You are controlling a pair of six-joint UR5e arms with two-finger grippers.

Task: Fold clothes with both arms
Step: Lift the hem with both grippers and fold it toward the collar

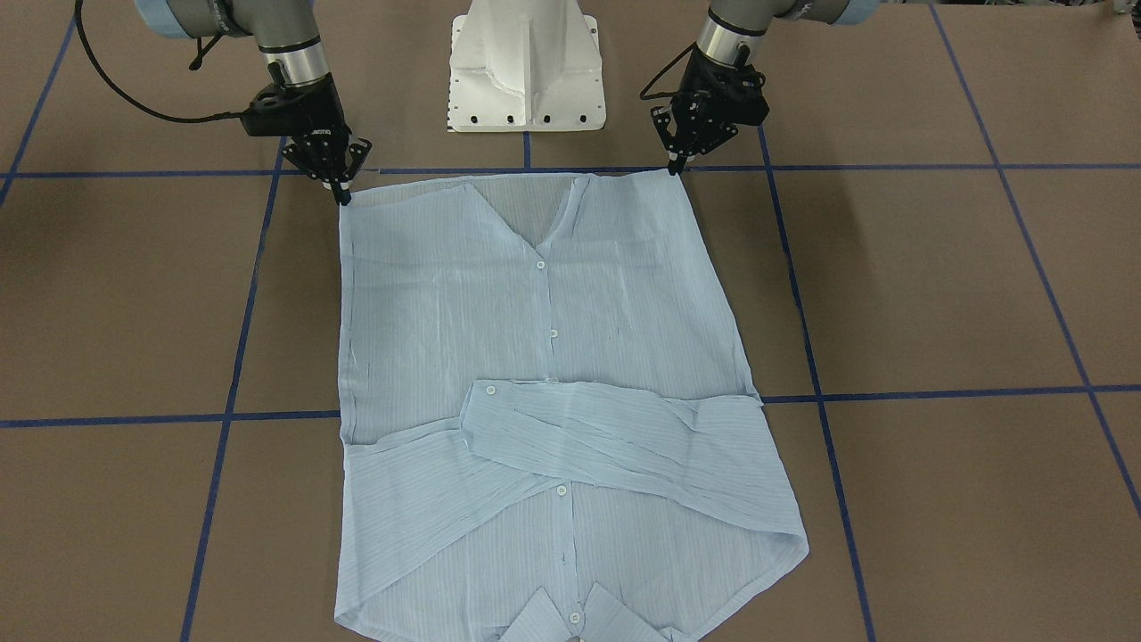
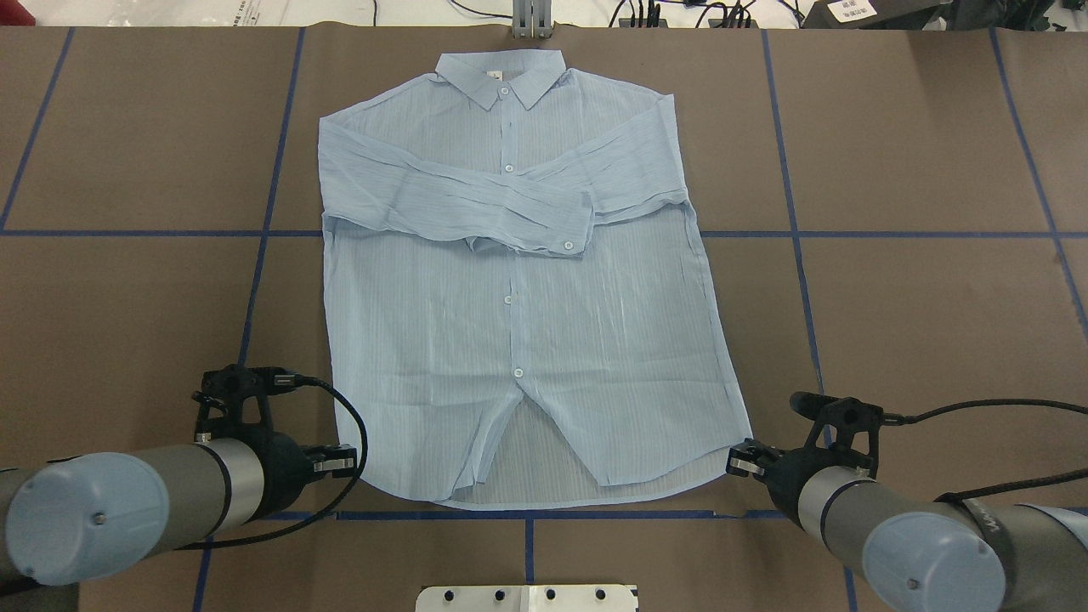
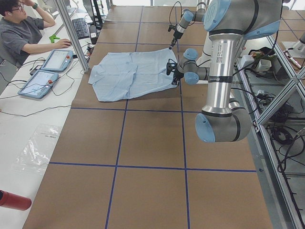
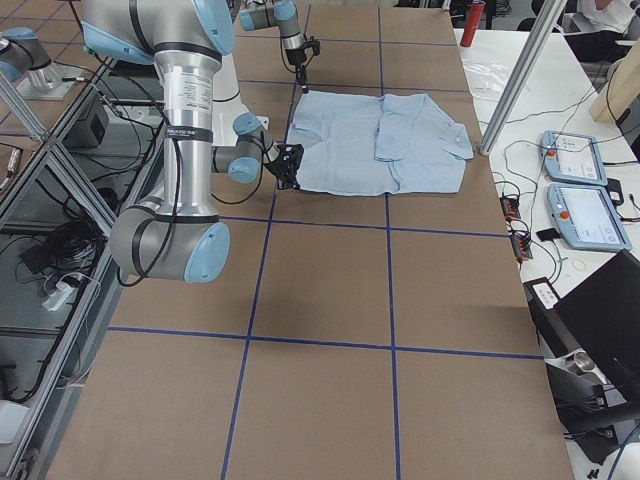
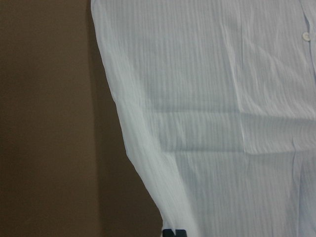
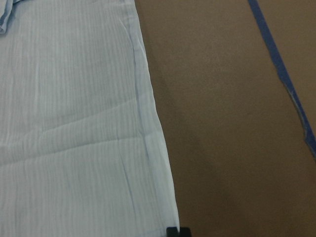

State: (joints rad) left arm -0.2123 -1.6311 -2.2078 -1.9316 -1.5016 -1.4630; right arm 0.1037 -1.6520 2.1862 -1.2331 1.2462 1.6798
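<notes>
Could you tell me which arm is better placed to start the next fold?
Neither is better, I think: the left claw sits at one near hem corner of the shirt and the right claw at the other, so both should lift together.

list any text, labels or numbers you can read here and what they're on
Nothing reads clearly.
On the right gripper: small white lettering on its body, too blurred.
On the papers at the overhead view's top edge: print too small.
On the sticker on the left arm: too small.
On the shirt: no print; its collar tag is unreadable.
</notes>
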